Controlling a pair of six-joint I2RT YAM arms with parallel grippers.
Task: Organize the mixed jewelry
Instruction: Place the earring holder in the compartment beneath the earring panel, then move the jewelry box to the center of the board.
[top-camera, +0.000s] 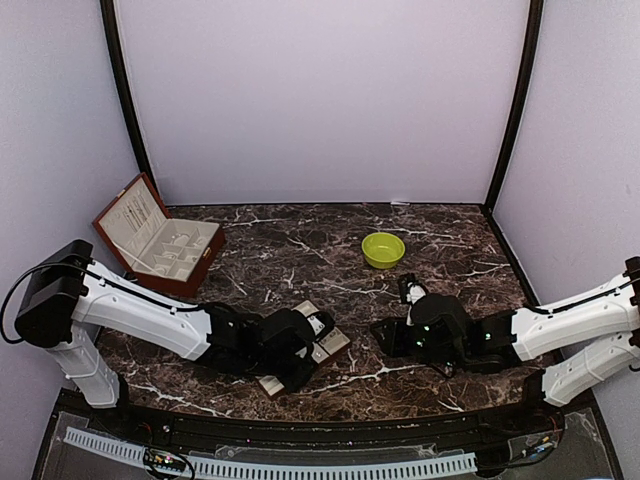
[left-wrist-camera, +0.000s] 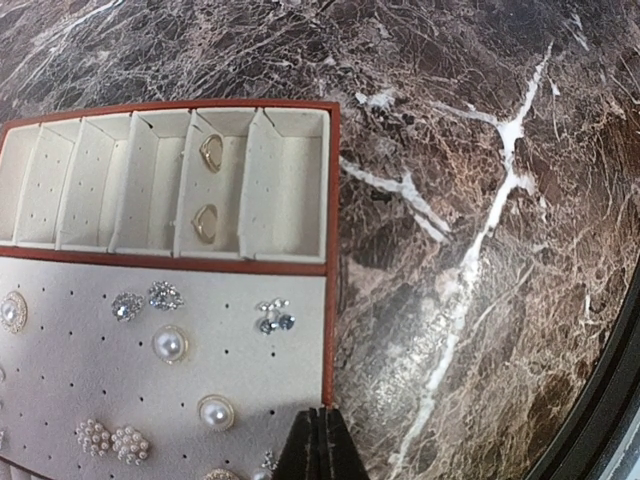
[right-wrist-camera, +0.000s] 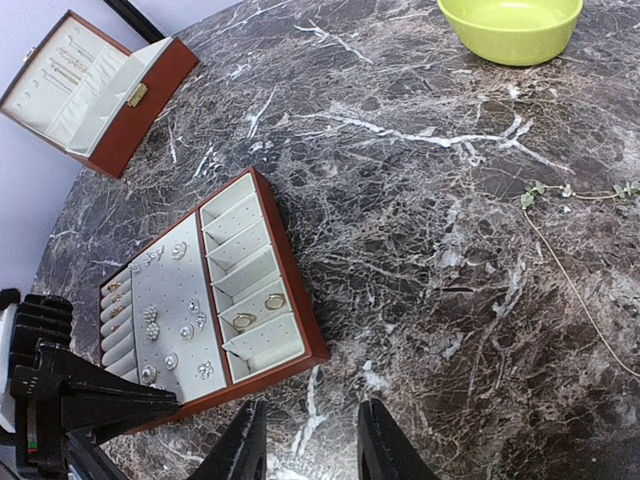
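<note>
The mixed jewelry lies mostly in a cream tray with a red-brown rim (left-wrist-camera: 334, 250). Two gold rings (left-wrist-camera: 208, 153) sit in one slot, and pearl studs (left-wrist-camera: 168, 345) and crystal studs (left-wrist-camera: 273, 316) are pinned on the dotted pad. My left gripper (left-wrist-camera: 322, 418) is shut with nothing in it, its tips at the tray's right rim. In the right wrist view the same tray (right-wrist-camera: 290, 280) and its rings (right-wrist-camera: 273, 301) are at lower left. A thin chain with small leaf charms (right-wrist-camera: 572, 282) lies on the marble to the right. My right gripper (right-wrist-camera: 310, 445) stands open over bare marble near the tray's corner.
A lime-green bowl (top-camera: 383, 249) stands at the back centre-right. An open reddish-brown jewelry box (top-camera: 160, 240) with cream lining sits at the back left. The left arm's black wrist (right-wrist-camera: 60, 400) hangs over the tray's near end. The tray (top-camera: 338, 346) lies under the left gripper.
</note>
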